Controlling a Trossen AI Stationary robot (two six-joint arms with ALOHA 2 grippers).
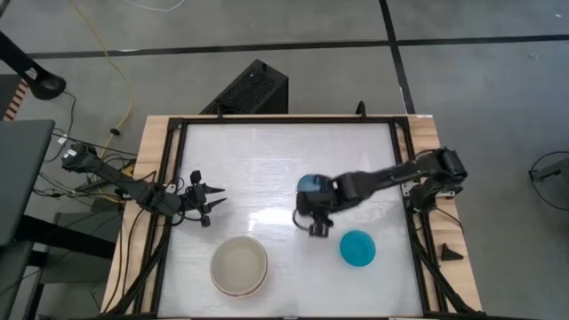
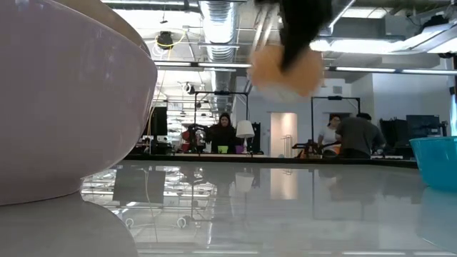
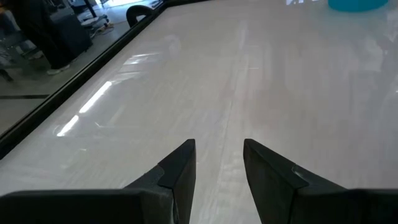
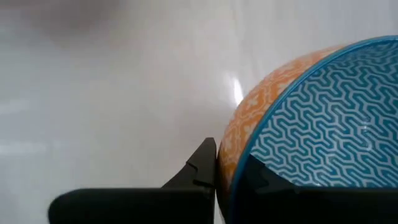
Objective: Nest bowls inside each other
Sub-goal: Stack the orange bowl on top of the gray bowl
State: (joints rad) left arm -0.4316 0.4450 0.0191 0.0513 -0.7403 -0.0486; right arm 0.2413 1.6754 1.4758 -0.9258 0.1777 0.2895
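Note:
My right gripper (image 1: pixel 313 197) is over the middle of the table, shut on a small bowl (image 4: pixel 311 118) that is orange outside and light blue with a wavy pattern inside. In the low view this bowl (image 2: pixel 285 71) hangs blurred, high above the tabletop. A small teal bowl (image 1: pixel 357 249) stands on its base to the near right. A large cream bowl (image 1: pixel 238 267) stands on its base near the front edge. My left gripper (image 3: pixel 219 155) waits open at the table's left side (image 1: pixel 206 203), with nothing between its fingers. My right gripper pinches the small bowl's rim (image 4: pixel 231 163), one finger (image 4: pixel 200 167) on the orange outer wall and the other inside on the blue pattern. The fingers slant steeply down from above. The bowl is lifted clear of the table and hangs tilted.
A black frame (image 1: pixel 169 160) borders the white tabletop on all sides. Bare tabletop lies between the bowls and across the far half. People stand in the room beyond the table's far edge (image 2: pixel 223 132).

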